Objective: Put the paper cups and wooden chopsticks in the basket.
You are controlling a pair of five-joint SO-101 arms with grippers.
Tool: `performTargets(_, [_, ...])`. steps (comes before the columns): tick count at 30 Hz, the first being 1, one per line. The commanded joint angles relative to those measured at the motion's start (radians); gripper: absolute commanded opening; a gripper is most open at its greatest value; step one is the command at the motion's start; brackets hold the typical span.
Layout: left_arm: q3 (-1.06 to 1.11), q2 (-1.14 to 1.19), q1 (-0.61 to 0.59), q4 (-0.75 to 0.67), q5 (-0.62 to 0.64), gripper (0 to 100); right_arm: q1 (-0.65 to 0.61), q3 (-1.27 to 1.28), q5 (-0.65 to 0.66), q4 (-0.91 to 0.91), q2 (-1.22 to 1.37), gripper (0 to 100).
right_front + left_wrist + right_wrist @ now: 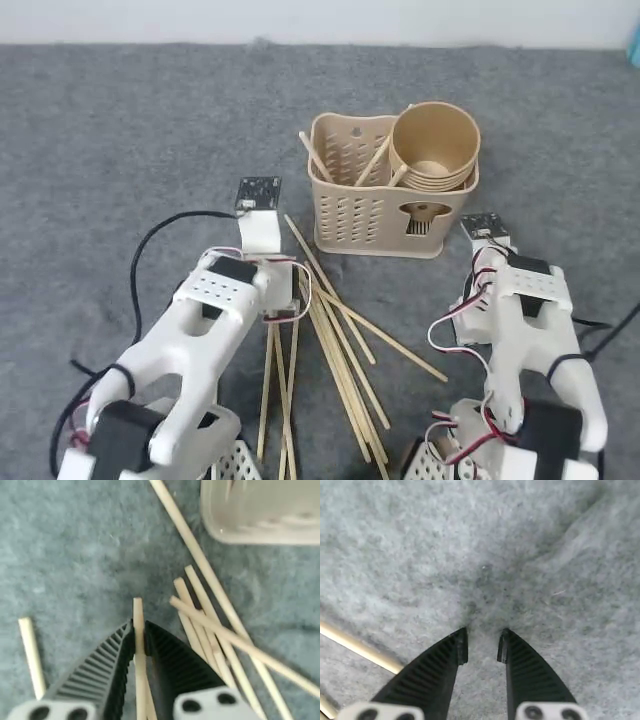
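Pinched a single wooden chopstick (138,611) between the clenched jaws of the left gripper (140,630), low over the loose pile (340,350) by the table's (120,130) near edge, likely to lift it alone toward the basket (365,215) nearer the far edge, where the paper cups (435,145) already sat nested beside a few sticks (375,160). Pointed the right gripper (482,647) down at the table beside the pile, jaws parted and holding nothing.

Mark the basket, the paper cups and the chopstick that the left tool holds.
basket (360,215): high view, front wall.
paper cups (435,130): high view, top cup's inner wall.
chopstick (138,611): left wrist view, its free end.
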Motion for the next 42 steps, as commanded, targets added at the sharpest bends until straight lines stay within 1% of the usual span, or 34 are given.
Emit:
performTargets(1, [-0.137,-0.008,-0.08,0.034,0.011,1,-0.002,-0.025,0.014,0.021,0.007,9.4])
performTargets(6, [-0.346,-0.008,-0.195,0.152,0.008,1,-0.002,-0.025,0.014,0.021,0.007,9.4])
performTargets(8, [-0.443,-0.009,-0.227,0.219,0.006,1,-0.002,-0.025,0.014,0.021,0.007,9.4])
performTargets(10, [-0.552,-0.028,-0.239,0.308,0.006,1,-0.002,-0.025,0.014,0.021,0.007,9.4])
performTargets(13, [-0.688,-0.124,-0.236,0.408,0.005,1,-0.002,-0.025,0.014,0.019,0.007,9.4])
performTargets(15, [-0.746,-0.224,-0.229,0.433,0.005,1,-0.002,-0.025,0.014,0.018,0.007,9.4])
performTargets(17, [-0.769,-0.342,-0.216,0.41,0.005,1,-0.002,-0.025,0.014,0.016,0.007,9.4])
performTargets(21, [-0.769,-0.552,-0.18,0.265,0.009,1,-0.002,-0.025,0.014,0.016,0.007,9.4])
performTargets(24, [-0.748,-0.646,-0.132,0.084,0.012,1,-0.002,-0.025,0.014,0.015,0.007,9.4])
performTargets(27, [-0.691,-0.697,-0.11,-0.184,0.012,1,-0.002,-0.025,0.014,0.015,0.007,9.4])
performTargets(29, [-0.634,-0.704,-0.109,-0.402,0.012,1,-0.002,-0.025,0.014,0.016,0.007,9.4])
performTargets(32, [-0.533,-0.69,-0.071,-0.753,0.009,1,-0.002,-0.025,0.014,0.016,0.007,9.4])
performTargets(33, [-0.503,-0.683,-0.063,-0.848,0.008,1,-0.002,-0.025,0.014,0.016,0.007,9.4])
performTargets(34, [-0.478,-0.675,-0.048,-0.91,0.008,1,-0.002,-0.025,0.014,0.016,0.007,9.4])
performTargets(35, [-0.461,-0.666,-0.037,-0.934,0.008,1,-0.002,-0.025,0.014,0.016,0.007,9.4])
performTargets(38, [-0.423,-0.621,0.018,-0.937,0.003,1,-0.002,-0.025,0.014,0.018,0.007,9.4])
performTargets(42, [-0.38,-0.531,0.04,-0.945,-0.081,1,-0.002,-0.025,0.014,0.019,0.007,9.4])
